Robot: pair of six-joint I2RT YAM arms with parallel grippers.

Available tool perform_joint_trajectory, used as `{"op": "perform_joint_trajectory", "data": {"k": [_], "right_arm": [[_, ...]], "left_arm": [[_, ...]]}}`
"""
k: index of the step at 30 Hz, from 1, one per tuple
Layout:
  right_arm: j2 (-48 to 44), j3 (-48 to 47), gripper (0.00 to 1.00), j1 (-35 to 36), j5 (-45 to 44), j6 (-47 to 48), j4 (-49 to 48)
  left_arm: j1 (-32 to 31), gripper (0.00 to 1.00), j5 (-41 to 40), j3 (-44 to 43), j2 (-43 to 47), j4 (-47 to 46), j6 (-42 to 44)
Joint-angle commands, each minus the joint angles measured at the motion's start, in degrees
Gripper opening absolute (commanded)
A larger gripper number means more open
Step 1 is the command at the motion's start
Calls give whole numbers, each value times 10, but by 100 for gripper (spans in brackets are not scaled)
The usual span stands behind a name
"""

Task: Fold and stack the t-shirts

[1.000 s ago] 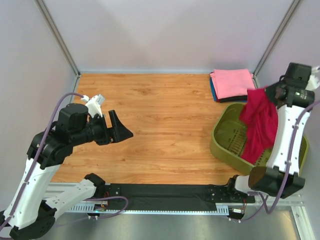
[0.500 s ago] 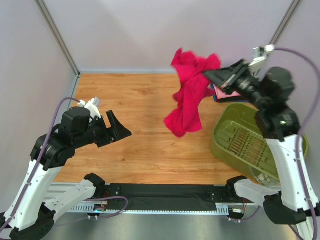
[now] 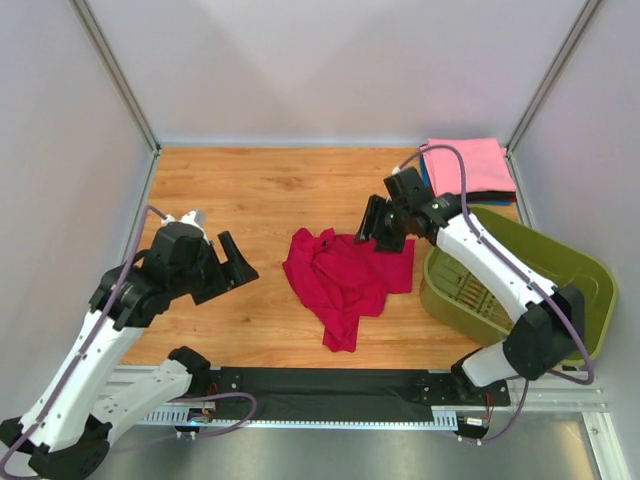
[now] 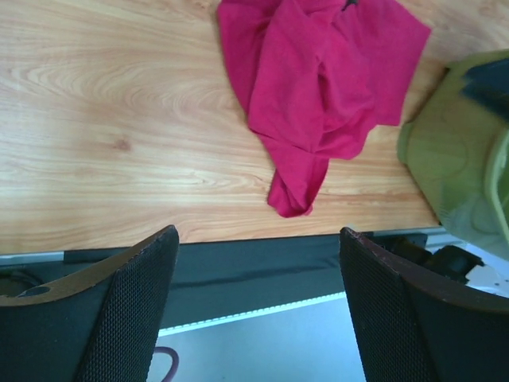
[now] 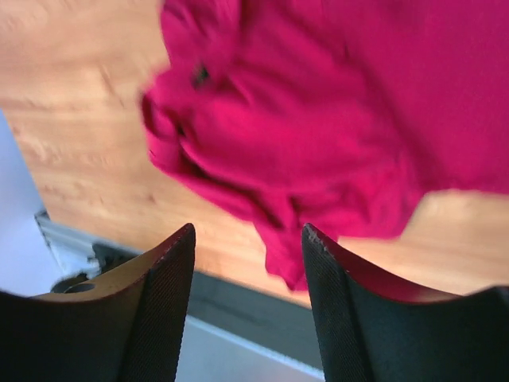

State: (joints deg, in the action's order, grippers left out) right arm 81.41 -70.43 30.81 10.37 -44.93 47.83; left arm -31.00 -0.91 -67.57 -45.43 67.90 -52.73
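Observation:
A crimson-red t-shirt (image 3: 345, 280) lies crumpled on the wooden table, left of the basket; it also shows in the left wrist view (image 4: 318, 87) and, blurred, in the right wrist view (image 5: 318, 119). My right gripper (image 3: 378, 230) hovers over the shirt's upper right edge, open (image 5: 249, 229), with nothing between its fingers. My left gripper (image 3: 235, 262) stands wide open (image 4: 258, 235) to the left of the shirt, apart from it. A stack of folded t-shirts sits in the back right corner: pink (image 3: 468, 165) on top, with a blue edge (image 3: 425, 178) and a dark layer beneath.
An olive-green plastic basket (image 3: 440, 290) stands at the right, its left wall close to the shirt and under the right arm; it also shows in the left wrist view (image 4: 453, 159). A black strip (image 3: 330, 385) runs along the table's near edge.
The right arm swung the red shirt from above the basket out over the table and let go. The shirt now lies on the wood. The left arm shifted slightly.

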Motion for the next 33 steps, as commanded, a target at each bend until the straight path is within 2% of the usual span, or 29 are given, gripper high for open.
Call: {"op": "perform_joint_trajectory", "data": {"k": [1,6,7,10,11,16,18,20,21,23,24,26,28,33], "right_arm": [[53,-126,58,-20,-86,99,42],[172,-234,54,-39,-103,135,106],[190,-261,54,-39,-125,147,122],[202,-287,54,-41,-133,175,130],[205,-296,54,-43,-128,179,133],[197,-288,53,-56,-84,188,141],[182,-272,53,-55,-74,193,137],[171,-268,53,-58,-63,194,138],[170,-270,53,-56,-62,194,140],[170,-276,53,-56,-57,196,148],[173,-287,52,-57,-50,199,151],[176,-296,52,-57,-45,200,161],[179,-305,50,-56,-32,199,167],[178,-281,49,-55,-25,194,165]], "left_arm": [[8,88,20,30,-41,-69,-5],[25,85,97,82,-153,-211,13],[25,85,113,80,-190,-255,34],[25,85,106,50,-250,-292,61],[25,86,104,39,-297,-313,82],[25,86,111,-77,-478,-298,145],[25,84,108,-106,-517,-288,160],[26,74,116,-114,-556,-290,165],[27,56,132,-117,-565,-289,166],[31,35,147,-108,-572,-285,163],[33,15,145,-105,-569,-277,156],[53,0,135,-86,-546,-242,147],[87,0,124,-62,-502,-213,128],[153,0,72,69,-389,-167,92]]}}
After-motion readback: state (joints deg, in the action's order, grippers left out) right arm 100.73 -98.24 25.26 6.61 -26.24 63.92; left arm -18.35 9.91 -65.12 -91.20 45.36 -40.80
